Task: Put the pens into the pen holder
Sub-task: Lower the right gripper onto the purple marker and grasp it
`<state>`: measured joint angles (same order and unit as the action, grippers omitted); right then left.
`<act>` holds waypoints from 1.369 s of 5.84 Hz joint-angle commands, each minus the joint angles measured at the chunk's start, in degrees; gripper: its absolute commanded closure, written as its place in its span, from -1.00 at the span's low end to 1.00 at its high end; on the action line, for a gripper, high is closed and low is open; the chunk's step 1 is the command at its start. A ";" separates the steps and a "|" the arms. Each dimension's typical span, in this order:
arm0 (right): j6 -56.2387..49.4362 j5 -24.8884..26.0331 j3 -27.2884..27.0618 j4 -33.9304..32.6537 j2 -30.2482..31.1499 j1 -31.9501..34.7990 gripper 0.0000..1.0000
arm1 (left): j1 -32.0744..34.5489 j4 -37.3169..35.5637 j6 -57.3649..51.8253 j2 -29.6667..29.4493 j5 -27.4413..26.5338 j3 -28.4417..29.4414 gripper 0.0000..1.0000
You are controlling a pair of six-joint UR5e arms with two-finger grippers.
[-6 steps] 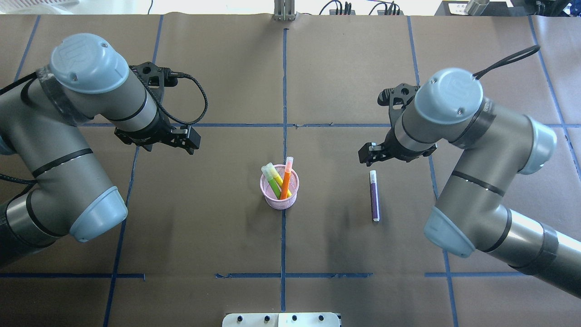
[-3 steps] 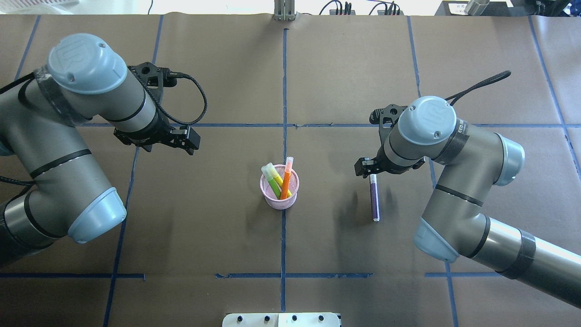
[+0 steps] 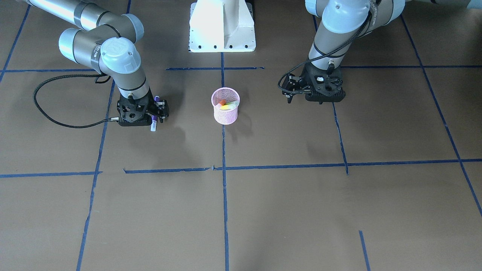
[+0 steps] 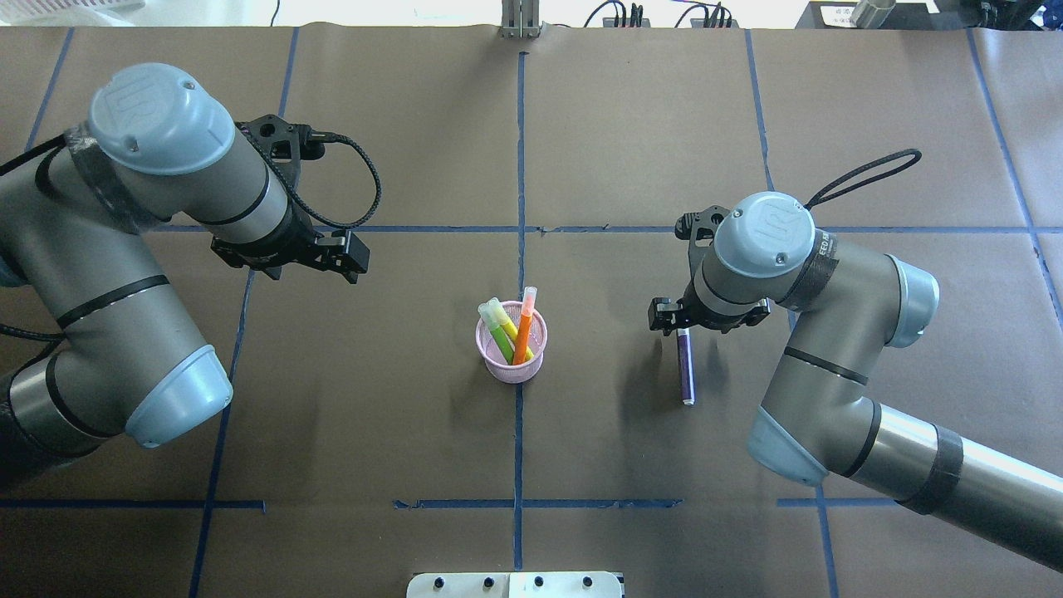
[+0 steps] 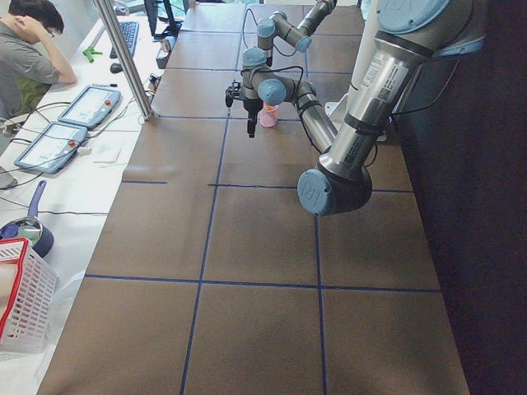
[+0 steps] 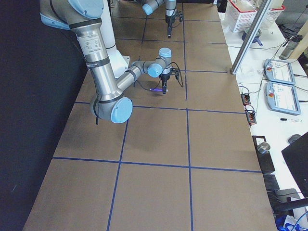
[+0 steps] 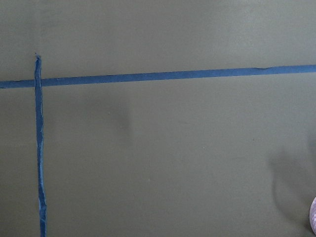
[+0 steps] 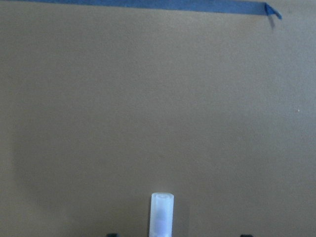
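The pink mesh pen holder (image 4: pixel 498 365) (image 3: pixel 225 114) stands upright near the middle of the bench (image 4: pixel 374 415), on a blue tape line (image 4: pixel 519 166). 3 pens lean inside it with their pale caps upward: an orange pen (image 4: pixel 523 328), a green pen (image 4: pixel 501 339) and a yellow pen (image 4: pixel 508 320).

1 pen is outside it. The purple pen (image 4: pixel 686 370) (image 3: pixel 153 123) lies flat on the bench at 3 o'clock from the holder in the overhead view, well apart from it. It runs from 12 to 6 o'clock, with its pale cap at the 12 o'clock end.

The right fingers (image 3: pixel 164 111) are low over that cap end and hide it from overhead. In the right wrist view the cap (image 8: pixel 161 215) rises from the 6 o'clock edge. A dark fingertip shows on each side of it along that edge. They are spread wide, both clear of the cap, and pinch nothing.

The left fingers (image 4: pixel 353 252) hang at 10 o'clock from the holder, well apart from it, near a crossing of tape lines. The left wrist view shows only bench, 2 tape strips and a pink sliver of the holder (image 7: pixel 314 219) at the 4 o'clock corner. These fingers are spread wide.
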<state>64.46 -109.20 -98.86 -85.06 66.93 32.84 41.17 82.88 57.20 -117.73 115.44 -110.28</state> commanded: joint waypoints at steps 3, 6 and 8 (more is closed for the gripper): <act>2.25 -0.04 -0.37 0.07 0.04 -2.16 -0.32 | -0.04 0.08 0.11 -0.05 -0.13 -0.03 -1.00; 1.55 -0.05 -0.28 0.07 0.48 -2.43 0.25 | -0.04 0.08 0.11 -0.05 -0.13 -0.03 -1.00; 1.55 -0.39 -0.20 -0.02 0.39 -2.25 1.00 | -0.04 0.08 0.11 -0.05 -0.13 -0.03 -1.00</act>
<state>66.01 -109.41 -99.12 -85.00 67.31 30.51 41.13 82.97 57.31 -117.77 115.31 -110.30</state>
